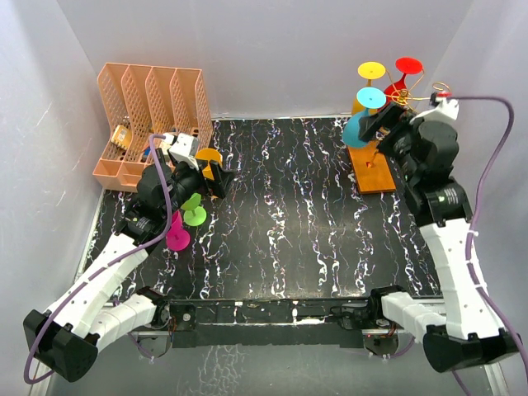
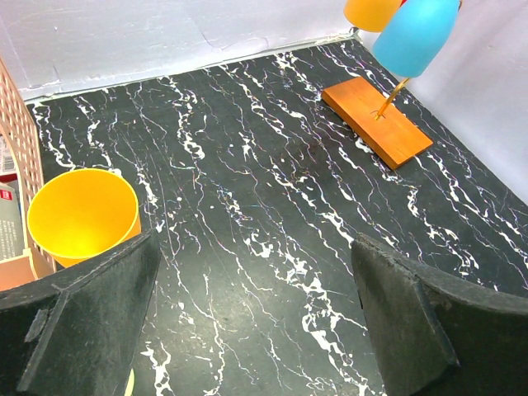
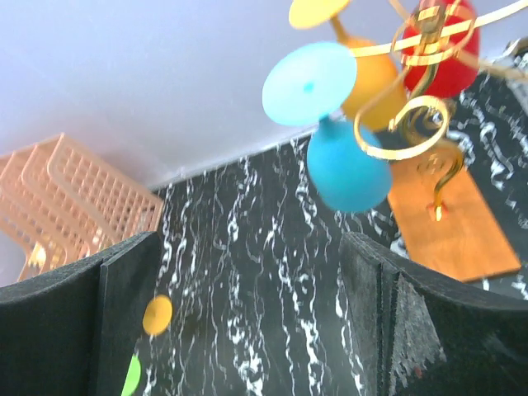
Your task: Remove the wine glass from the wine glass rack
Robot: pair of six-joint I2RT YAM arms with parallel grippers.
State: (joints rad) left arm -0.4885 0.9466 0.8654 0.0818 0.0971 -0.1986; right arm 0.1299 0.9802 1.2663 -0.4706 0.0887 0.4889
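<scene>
Hovering at the wine glass rack (image 1: 404,97) in the far right corner of the counter, the right gripper (image 3: 249,272) has its fingers spread wide and grips nothing. The blue wine glass (image 3: 346,169) hangs upside down just ahead of them, its stem in a gold wire curl and its foot on top. It looks untouched. Likely target, as it is the nearest one.

Doing it well, as I judge it:
- Bring the fingers around the blue bowl, or the stem just under the curl, and close gently.
- Raise it a touch so the foot stops resting on the wire.
- Slide it out along the curl's open end. Pulling straight down won't work, since the foot would catch.
- Keep off the orange rack glass (image 3: 371,78) and the red rack glass (image 3: 454,49), both close beside it.
- The stand is thin wire on a flat base (image 1: 375,169), so a sideways tug could tip it.

The left gripper (image 2: 252,264) is near the left edge, fingers also apart and empty.

Counts:
- One rack.
- Three glasses on the rack: blue, orange with a yellow foot, red.
- Three loose glasses by the left arm: orange loose glass (image 1: 208,155), green loose glass (image 1: 194,210), pink loose glass (image 1: 177,238).
- One peach file organizer (image 1: 153,107) with four slots, in the far left corner.
- Two arms.
</scene>
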